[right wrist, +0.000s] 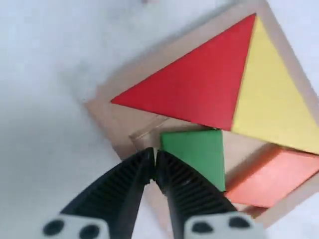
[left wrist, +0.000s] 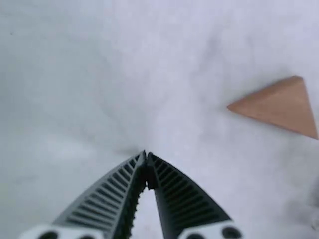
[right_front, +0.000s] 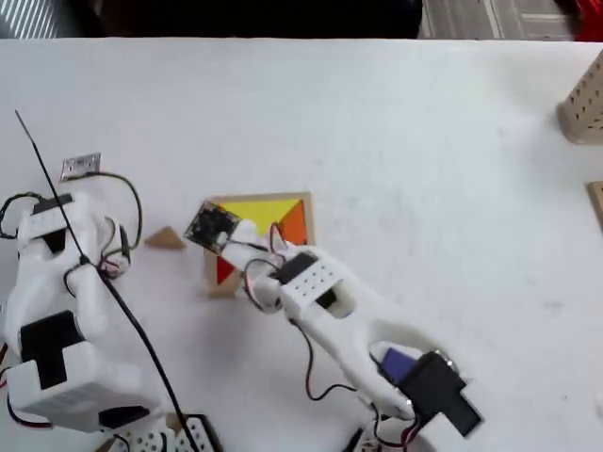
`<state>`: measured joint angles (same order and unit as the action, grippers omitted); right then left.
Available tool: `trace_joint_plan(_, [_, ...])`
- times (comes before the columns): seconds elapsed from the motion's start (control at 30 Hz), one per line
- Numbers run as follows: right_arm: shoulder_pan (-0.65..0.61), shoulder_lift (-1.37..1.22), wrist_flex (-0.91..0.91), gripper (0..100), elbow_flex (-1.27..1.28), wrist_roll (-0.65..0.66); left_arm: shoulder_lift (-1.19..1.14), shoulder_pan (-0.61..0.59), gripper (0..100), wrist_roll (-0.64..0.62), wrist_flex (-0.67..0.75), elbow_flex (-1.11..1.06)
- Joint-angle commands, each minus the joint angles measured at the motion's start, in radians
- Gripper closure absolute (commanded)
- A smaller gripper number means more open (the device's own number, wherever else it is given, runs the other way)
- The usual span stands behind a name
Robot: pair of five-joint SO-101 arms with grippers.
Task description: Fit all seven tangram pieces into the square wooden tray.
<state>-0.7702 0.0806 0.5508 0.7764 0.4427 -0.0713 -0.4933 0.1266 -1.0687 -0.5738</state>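
Note:
The square wooden tray (right wrist: 112,130) holds a red triangle (right wrist: 199,84), a yellow triangle (right wrist: 274,99), a green square (right wrist: 197,152) and an orange piece (right wrist: 271,174). My right gripper (right wrist: 153,157) is shut with nothing in it, its tips just over the tray's floor at the green square's corner. In the high view the right arm (right_front: 311,282) leans over the tray (right_front: 306,200) and covers much of it. A small tan triangle (right_front: 166,238) lies on the table left of the tray. My left gripper (left wrist: 146,157) is shut and empty, low over bare table a short way from the tan triangle (left wrist: 279,106).
The left arm (right_front: 57,282) stands at the table's left side with a black cable across it. A small grey plate (right_front: 80,167) lies behind it. A pegged wooden block (right_front: 584,104) sits at the far right edge. The white tabletop stretches wide behind and right of the tray.

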Motion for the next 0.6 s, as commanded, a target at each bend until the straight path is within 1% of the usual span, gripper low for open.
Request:
trace_joint_plan(0.0, [-0.039,-0.025,0.01,97.9,-0.097,0.011,0.004,0.016,98,-0.002,0.014,0.018])
trace_joint_plan(0.17, [-0.042,-0.044,0.012,97.9,-0.112,0.011,0.004,0.016,98,-0.002,0.014,0.018])
trace_joint_plan(0.33, [-0.036,0.074,0.084,97.9,-0.115,0.011,0.004,0.016,98,-0.002,0.014,0.018])
trace_joint_plan(0.43, [0.028,0.163,0.128,97.9,-0.115,0.009,0.004,0.016,98,-0.002,0.014,0.018])
trace_joint_plan(0.57, [0.14,0.194,0.107,97.9,-0.094,0.009,0.004,0.016,98,-0.002,0.014,0.018])
